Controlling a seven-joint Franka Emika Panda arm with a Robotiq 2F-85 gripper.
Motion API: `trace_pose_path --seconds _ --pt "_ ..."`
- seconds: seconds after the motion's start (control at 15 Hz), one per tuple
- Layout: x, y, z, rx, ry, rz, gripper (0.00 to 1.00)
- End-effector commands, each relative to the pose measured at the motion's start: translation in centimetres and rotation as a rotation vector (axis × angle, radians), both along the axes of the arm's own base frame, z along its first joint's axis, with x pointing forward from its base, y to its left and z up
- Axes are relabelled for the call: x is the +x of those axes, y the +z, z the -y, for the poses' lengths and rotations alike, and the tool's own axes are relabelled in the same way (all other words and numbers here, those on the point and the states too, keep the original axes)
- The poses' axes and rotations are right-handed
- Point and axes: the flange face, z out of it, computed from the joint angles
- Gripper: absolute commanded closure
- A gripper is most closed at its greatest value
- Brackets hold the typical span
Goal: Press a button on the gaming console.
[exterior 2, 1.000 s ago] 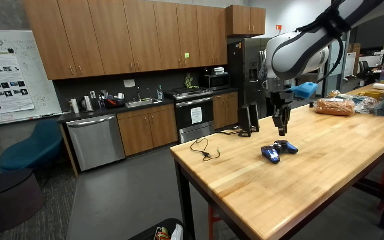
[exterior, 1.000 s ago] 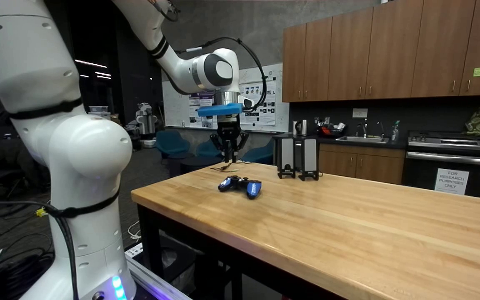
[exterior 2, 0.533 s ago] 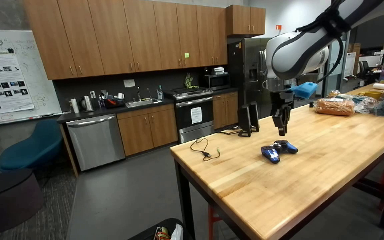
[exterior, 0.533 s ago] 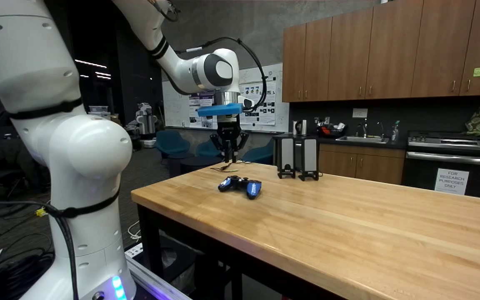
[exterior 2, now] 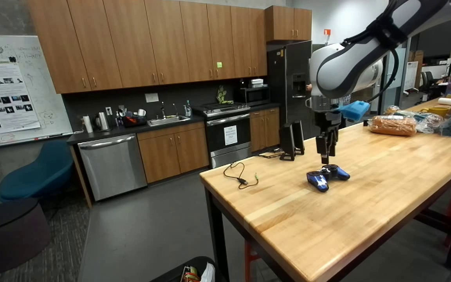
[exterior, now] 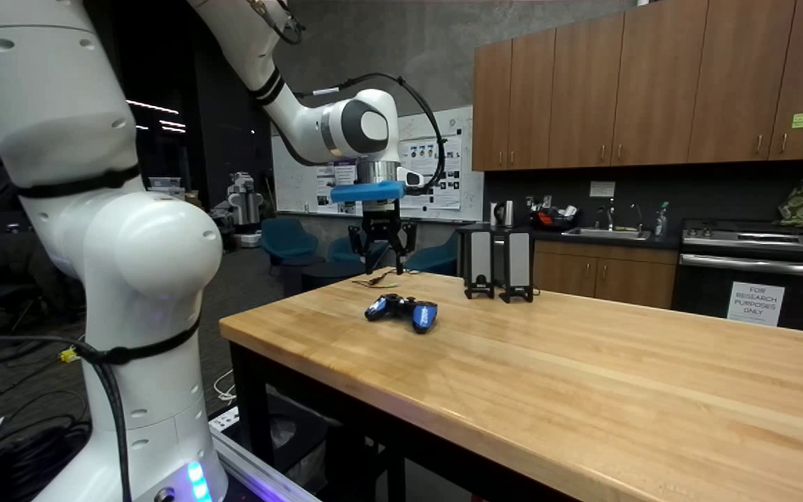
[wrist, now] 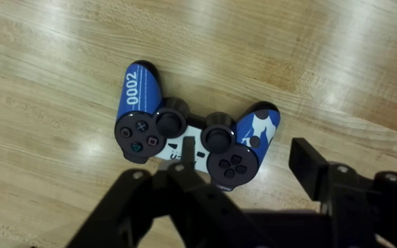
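The gaming console, a black game controller with blue grips, lies flat on the wooden table in both exterior views point(exterior: 401, 310) point(exterior 2: 328, 174). The wrist view shows it from above point(wrist: 192, 131), with sticks, a white centre panel, symbol buttons point(wrist: 136, 147) and a direction pad point(wrist: 232, 166). My gripper is above the table in both exterior views point(exterior: 385, 269) point(exterior 2: 328, 158) and in the wrist view point(wrist: 246, 151). It is open and empty, its fingers apart. In the wrist view one finger point(wrist: 188, 151) covers part of the white panel; the other is over bare wood, right of the controller.
Two upright black and grey speakers point(exterior: 479, 261) point(exterior 2: 287, 141) stand on the table point(exterior: 583, 376). A loose black cable point(exterior 2: 242, 181) lies near the table's corner in an exterior view. Bagged bread point(exterior 2: 393, 125) and other bags lie farther along the table.
My gripper's fingers have spread from nearly together to open. The hand has come down slightly and shifted a little to the left in both exterior views. The controller has not moved.
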Motion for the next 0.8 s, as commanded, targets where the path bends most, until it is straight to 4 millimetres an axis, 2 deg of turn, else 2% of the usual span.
trace_pose_path --seconds 0.0,0.13,0.47,0.73 --pt "1.4 -0.3 0.3 0.019 0.009 0.012 0.52" --pt "1.9 -0.6 0.7 0.019 0.007 0.011 0.58" --pt "3.2 -0.6 1.9 0.020 0.004 0.010 0.98" --pt "3.9 -0.7 2.5 0.024 0.004 0.010 1.00"
